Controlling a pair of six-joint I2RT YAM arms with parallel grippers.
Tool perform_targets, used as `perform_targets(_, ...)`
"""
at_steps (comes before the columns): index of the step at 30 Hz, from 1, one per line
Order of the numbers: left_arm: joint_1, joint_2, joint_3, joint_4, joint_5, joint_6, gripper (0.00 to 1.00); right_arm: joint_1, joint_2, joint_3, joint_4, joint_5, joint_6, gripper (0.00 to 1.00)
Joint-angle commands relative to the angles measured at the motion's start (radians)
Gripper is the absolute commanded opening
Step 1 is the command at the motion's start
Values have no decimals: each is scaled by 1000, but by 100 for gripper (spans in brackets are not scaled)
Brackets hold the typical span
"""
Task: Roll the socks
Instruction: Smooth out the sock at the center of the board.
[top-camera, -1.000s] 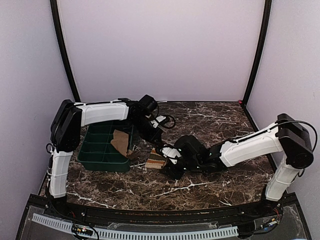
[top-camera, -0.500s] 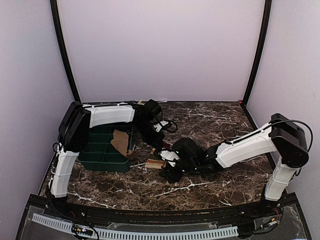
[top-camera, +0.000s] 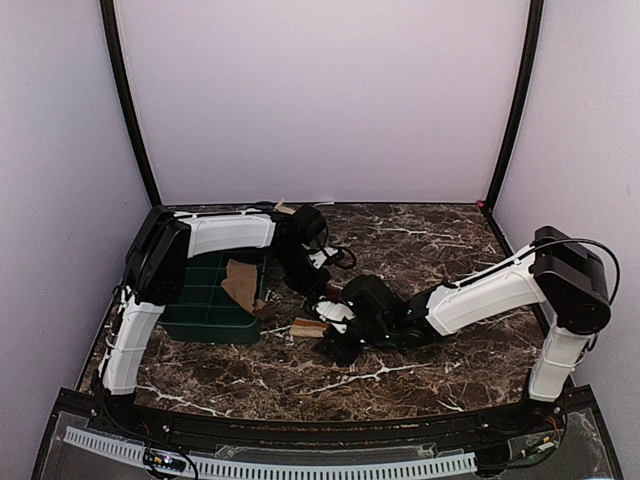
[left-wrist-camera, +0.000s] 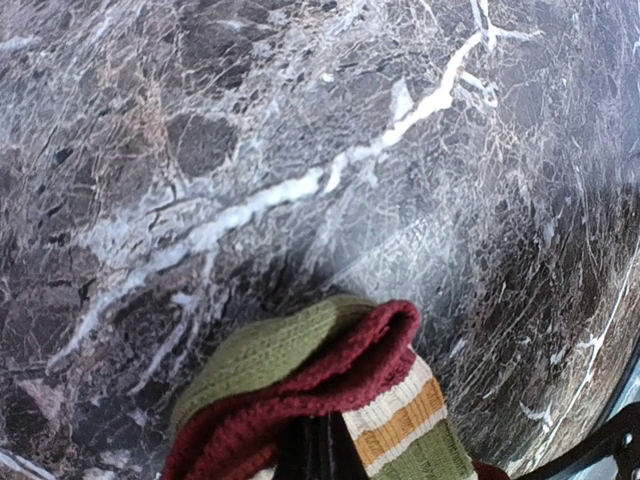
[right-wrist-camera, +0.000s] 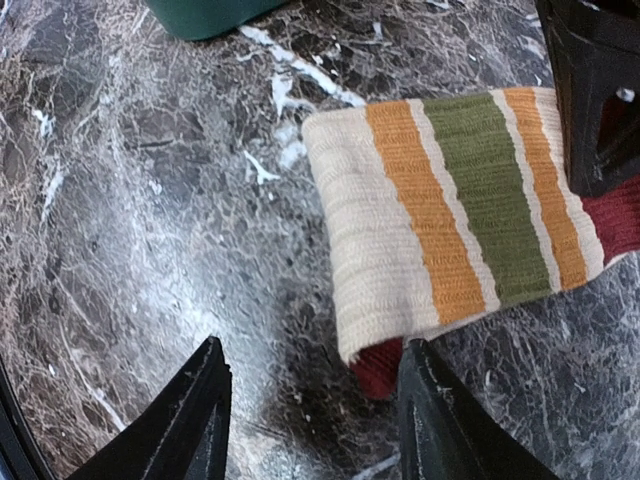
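One sock (top-camera: 310, 327) lies folded on the marble between the two arms; it is cream with orange and olive stripes (right-wrist-camera: 450, 210) and dark red and olive end patches (left-wrist-camera: 300, 360). My left gripper (left-wrist-camera: 315, 445) is shut on its dark red end, reaching in from the far side (top-camera: 322, 290). My right gripper (right-wrist-camera: 313, 350) stands open low over the table at the sock's near cream edge, one finger (right-wrist-camera: 440, 420) touching the corner, the other on bare marble. In the top view my right gripper (top-camera: 337, 345) sits just right of the sock. A tan flat cloth (top-camera: 240, 285) lies in the tray.
A dark green compartment tray (top-camera: 200, 300) stands at the left, close to the sock, and its corner (right-wrist-camera: 200, 12) shows in the right wrist view. The left gripper's black body (right-wrist-camera: 595, 90) hangs over the sock's far end. Purple walls enclose the table.
The right gripper has crept left up to the sock and its jaws have narrowed a little. The left arm has lowered slightly, still pinching the sock's end.
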Motion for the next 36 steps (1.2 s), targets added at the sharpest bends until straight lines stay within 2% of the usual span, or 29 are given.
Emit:
perform_targets(1,-6,20,18,-41,-19,-12,0,-8,31,35,39,-33,-17,52)
perform_targets(16,-6,36,27,-54,-38,-20,0,-21,60,43,49,-87,-5,47)
perform_targets(36,-7,50,25,-73,-58,-23,0,-18,77,44,56,-132,27,34)
